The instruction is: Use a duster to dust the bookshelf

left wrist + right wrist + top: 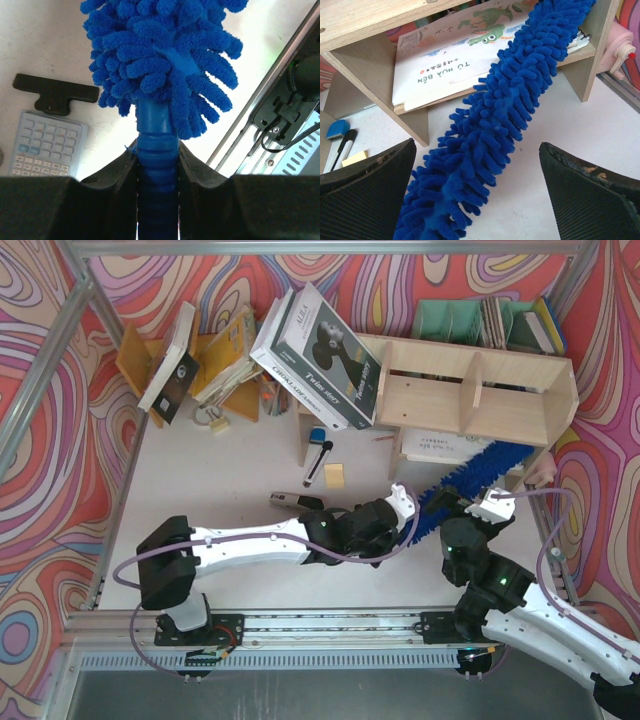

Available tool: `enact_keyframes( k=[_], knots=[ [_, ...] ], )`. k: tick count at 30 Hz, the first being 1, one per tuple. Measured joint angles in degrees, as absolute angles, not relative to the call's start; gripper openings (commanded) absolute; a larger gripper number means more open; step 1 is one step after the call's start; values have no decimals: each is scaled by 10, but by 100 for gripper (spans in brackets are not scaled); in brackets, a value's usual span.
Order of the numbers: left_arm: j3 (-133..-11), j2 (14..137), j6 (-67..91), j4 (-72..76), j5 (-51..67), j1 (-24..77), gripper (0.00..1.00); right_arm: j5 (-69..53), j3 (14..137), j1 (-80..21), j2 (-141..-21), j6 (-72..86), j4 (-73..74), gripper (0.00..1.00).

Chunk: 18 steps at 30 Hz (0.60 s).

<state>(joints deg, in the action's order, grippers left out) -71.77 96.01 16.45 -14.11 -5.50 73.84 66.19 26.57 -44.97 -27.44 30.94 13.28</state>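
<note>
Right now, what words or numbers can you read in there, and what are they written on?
"TÚ HUÀ BĚN" (accents unsure): cover of the picture book lying in the bookshelf's lower tier.
"Twins story": cover of the black-and-white book at the bookshelf's left end.
That book's spine and top line: print there, too blurred to read.
Calculator keys: too small to read.

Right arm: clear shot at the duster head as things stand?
Probably yes. The right pincer is open, and in its wrist view the fluffy head of the duster runs between its fingers with nothing in the way. The left pincer is shut on the handle.
</note>
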Motion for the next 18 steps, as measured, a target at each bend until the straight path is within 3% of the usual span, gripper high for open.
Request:
enact_keyframes(
  k=[9,18],
  knots=[
    [-688,877,160,-133,-98,739,0,659,266,-451,-274,314,127,99],
    [-682,884,160,-133,-98,739,0,660,266,-450,-275,313,128,99]
  ],
)
